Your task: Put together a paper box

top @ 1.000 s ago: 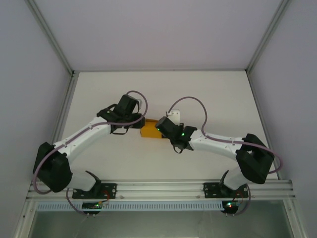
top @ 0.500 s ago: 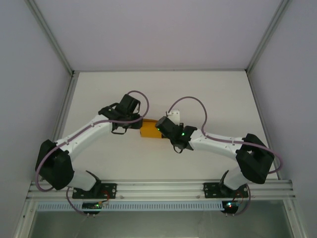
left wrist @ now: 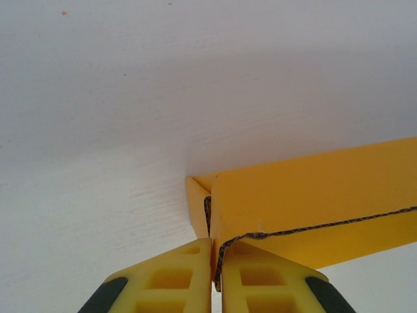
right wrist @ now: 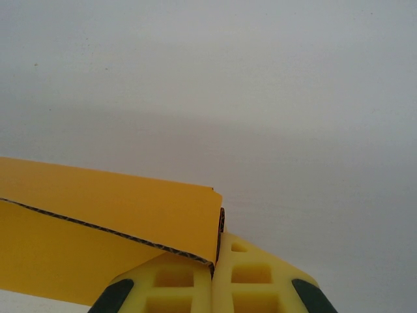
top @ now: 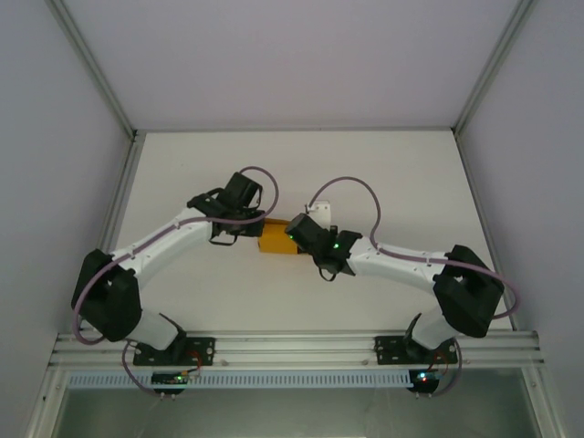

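The paper box (top: 276,241) lies on the white table (top: 365,173), near the middle of the top picture. It is orange-yellow and sits between the two arms. It is in the same spot as a second ago.

The left gripper (top: 255,232) is at the left end of the box. In the left wrist picture its two yellow fingers (left wrist: 172,277) are at the bottom edge and pressed almost flat together. A thin card edge of the box runs down into the slit between them, so they are pinching the box. The rest of the box goes off to the right side of that picture, and a small flap shows at its corner.

The right gripper (top: 295,235) is at the right end of the box. In the right wrist picture its yellow fingers (right wrist: 260,280) are at the bottom and shut tight. A card edge is caught between them. The box goes off to the left side of that picture.

The big black joint (top: 109,297) of the left arm, at the lower left of the top picture, has moved a little up and to the right. The left wrist has slid a tiny bit toward the box. The right arm looks just the same as before.
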Available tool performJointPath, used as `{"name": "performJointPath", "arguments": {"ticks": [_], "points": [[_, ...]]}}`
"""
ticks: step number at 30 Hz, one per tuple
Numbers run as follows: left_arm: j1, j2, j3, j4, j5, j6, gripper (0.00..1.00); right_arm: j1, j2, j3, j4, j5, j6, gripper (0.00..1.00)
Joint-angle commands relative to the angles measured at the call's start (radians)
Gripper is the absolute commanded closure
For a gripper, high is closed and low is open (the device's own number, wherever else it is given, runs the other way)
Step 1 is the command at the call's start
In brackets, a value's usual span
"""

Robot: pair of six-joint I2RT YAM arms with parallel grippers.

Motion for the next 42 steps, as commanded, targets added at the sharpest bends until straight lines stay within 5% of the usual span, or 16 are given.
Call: {"name": "performJointPath", "arguments": {"ticks": [1,15,32,42], "points": [[-0.012,-0.01,0.042,-0.015,0.037,-0.059,0.9,0.006,0.092,-0.061,-0.22,-0.166,0.004,1.0],[-0.03,0.037,0.056,-0.049,0.041,-0.209,0.95,0.008,0.098,-0.064,-0.226,-0.163,0.018,1.0],[-0.042,0.079,0.082,-0.183,-0.293,-0.082,0.97,0.004,0.1,-0.06,-0.249,-0.16,0.016,1.0],[-0.089,0.079,-0.028,-0.036,-0.189,-0.118,0.98,0.002,0.104,-0.071,-0.229,-0.163,0.014,1.0]]}}
